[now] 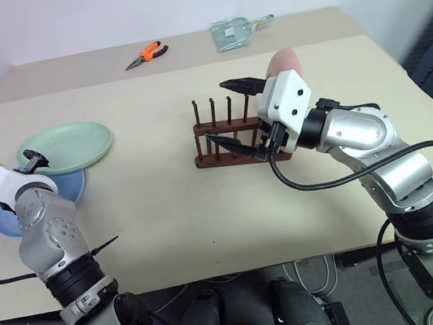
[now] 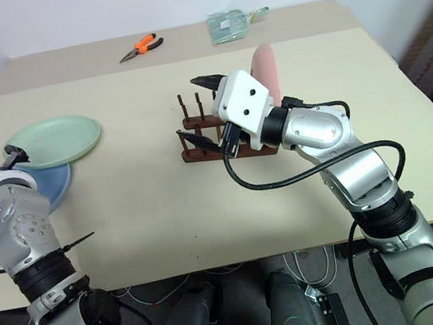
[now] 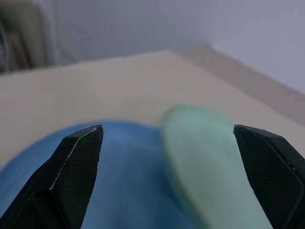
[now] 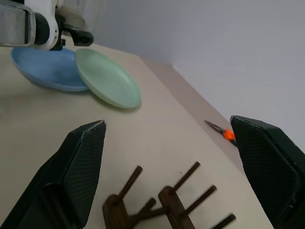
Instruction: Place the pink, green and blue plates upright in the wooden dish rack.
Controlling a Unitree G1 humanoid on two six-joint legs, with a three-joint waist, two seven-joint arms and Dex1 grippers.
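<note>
The small dark brown wooden dish rack (image 1: pixel 233 137) is set mid-table, with the round pink plate (image 1: pixel 284 62) standing upright at its right end. The right gripper (image 1: pixel 234 115) is held over the rack, jaws spread, empty. Far left, the green plate (image 1: pixel 66 146) is seen overlapping the blue plate (image 2: pixel 49 186); there the left gripper (image 3: pixel 169 179) is poised with jaws spread.

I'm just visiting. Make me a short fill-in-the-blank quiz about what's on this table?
1. The plate standing upright in the wooden dish rack is ____.
2. The green plate partly rests on the ____ plate.
3. Both end effectors, left and right, have fingers that are ____.
4. The orange-handled tool at the table's far edge is a pair of ____.

Answers: pink; blue; open; pliers
</note>
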